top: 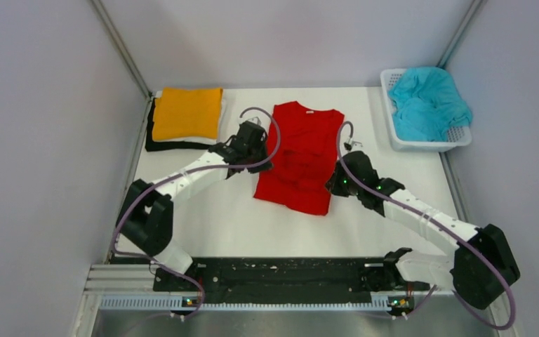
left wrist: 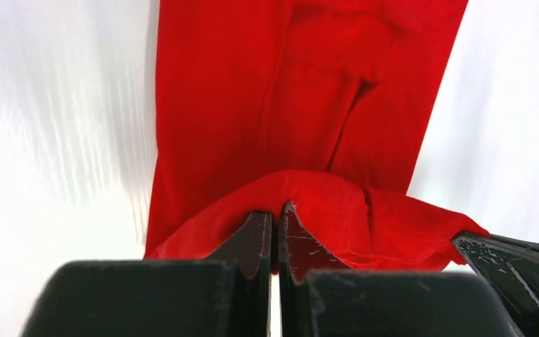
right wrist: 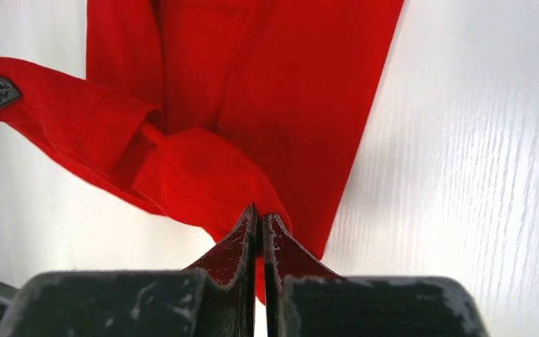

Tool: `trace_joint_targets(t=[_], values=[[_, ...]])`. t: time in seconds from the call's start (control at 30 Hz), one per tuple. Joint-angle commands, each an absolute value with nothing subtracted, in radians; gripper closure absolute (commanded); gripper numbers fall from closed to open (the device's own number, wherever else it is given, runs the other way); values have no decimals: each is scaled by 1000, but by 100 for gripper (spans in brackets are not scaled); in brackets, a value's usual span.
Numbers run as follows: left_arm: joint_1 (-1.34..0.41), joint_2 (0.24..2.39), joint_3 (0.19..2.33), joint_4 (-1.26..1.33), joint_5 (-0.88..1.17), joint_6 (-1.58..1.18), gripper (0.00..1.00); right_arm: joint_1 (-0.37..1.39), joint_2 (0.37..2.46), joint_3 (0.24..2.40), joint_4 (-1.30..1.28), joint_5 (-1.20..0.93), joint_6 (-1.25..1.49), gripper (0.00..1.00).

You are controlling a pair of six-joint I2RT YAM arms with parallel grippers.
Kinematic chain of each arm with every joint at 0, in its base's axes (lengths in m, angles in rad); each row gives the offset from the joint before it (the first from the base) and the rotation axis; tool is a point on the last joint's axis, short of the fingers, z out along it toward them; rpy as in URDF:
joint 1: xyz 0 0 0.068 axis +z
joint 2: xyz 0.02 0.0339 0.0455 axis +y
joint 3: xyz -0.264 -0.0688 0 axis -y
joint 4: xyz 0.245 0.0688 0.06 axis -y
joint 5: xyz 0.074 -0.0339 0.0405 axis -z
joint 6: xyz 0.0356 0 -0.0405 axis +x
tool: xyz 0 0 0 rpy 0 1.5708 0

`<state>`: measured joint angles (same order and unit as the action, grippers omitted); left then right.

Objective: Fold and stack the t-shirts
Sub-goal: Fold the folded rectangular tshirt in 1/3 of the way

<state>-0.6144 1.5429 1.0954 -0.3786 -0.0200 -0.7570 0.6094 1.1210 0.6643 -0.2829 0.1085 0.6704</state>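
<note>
Left fingers (left wrist: 255, 237), right fingers (right wrist: 238, 247) pinch one red t-shirt (top: 302, 158).

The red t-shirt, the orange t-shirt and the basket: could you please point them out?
red t-shirt (top: 302, 151), top external view, middle of its body.
orange t-shirt (top: 187, 112), top external view, centre of its folded top.
basket (top: 424, 145), top external view, its near rim.

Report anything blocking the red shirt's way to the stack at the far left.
Nothing visible does. The left gripper and right gripper pinch the red t-shirt; only table surface separates it from the orange-topped stack.
</note>
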Motion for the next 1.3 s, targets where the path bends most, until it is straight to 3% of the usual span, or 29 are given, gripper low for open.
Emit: trace_joint_targets(t=[0.0,0.13,0.37,0.43,0.53,0.57,0.63,0.77,1.03,1.27], values=[[-566,1668,1258,-387,20,-656,100,511,1214,732,-142,12,593,100],[-510,1813,1395,-444,103,-619,100,431,1332,770,-84,-64,582,100],[-461,1993,1556,-461,161,-570,87,352,1476,828,23,-52,560,100],[-444,2029,1597,-462,173,-559,76,325,1533,862,43,-66,540,100],[-421,2064,1651,-445,207,-547,48,286,1611,927,55,-94,504,94],[-413,2070,1665,-443,226,-542,38,279,1630,949,46,-105,496,82],[-403,2067,1680,-450,253,-539,26,271,1652,990,7,-111,481,49],[-403,1984,1613,-444,246,-533,2,274,1598,953,18,-137,475,5],[-403,1710,1246,-382,210,-563,1,317,1382,696,-11,-234,505,1],[-405,1628,949,-275,272,-639,5,419,1280,543,-64,-243,567,5]])
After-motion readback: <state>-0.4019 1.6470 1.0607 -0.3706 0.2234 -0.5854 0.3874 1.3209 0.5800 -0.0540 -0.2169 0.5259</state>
